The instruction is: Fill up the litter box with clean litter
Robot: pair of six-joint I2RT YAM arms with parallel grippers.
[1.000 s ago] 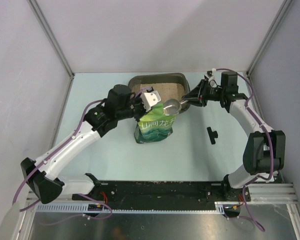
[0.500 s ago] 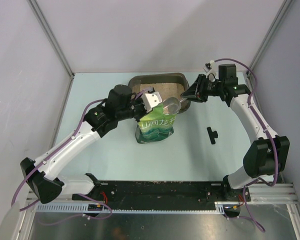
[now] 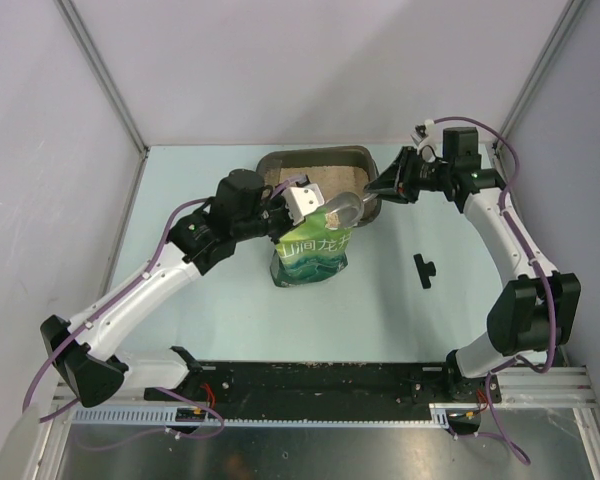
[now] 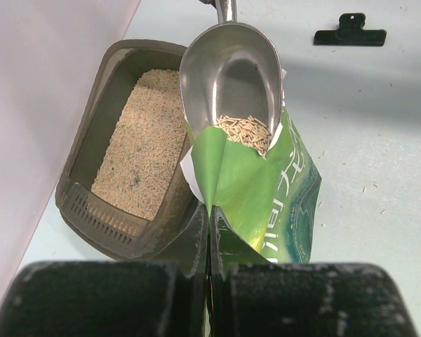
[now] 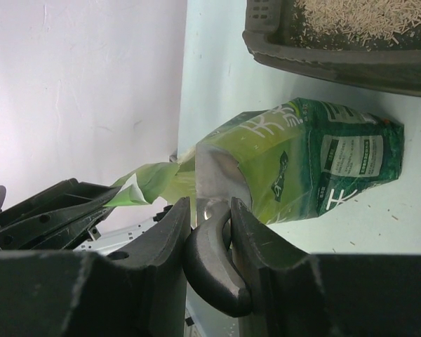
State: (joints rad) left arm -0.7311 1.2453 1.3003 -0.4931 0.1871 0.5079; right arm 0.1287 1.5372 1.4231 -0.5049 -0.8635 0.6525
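Left pincer (image 3: 296,212), from the side, clenches the green bag (image 3: 313,255) by its top; right pincer (image 3: 378,192) grips the scoop (image 3: 342,208). My left wrist shows litter (image 4: 142,144) in the litter box (image 4: 81,158), on the bag's far side. Right wrist: scoop handle clamped.

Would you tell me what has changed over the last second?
The right gripper, shut on the scoop handle, rose slightly, shifting the scoop at the green bag mouth. The left gripper, litter box and black clip stayed put.

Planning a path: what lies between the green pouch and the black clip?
Between green pouch and black clip: only bare table, shown in the left wrist view.
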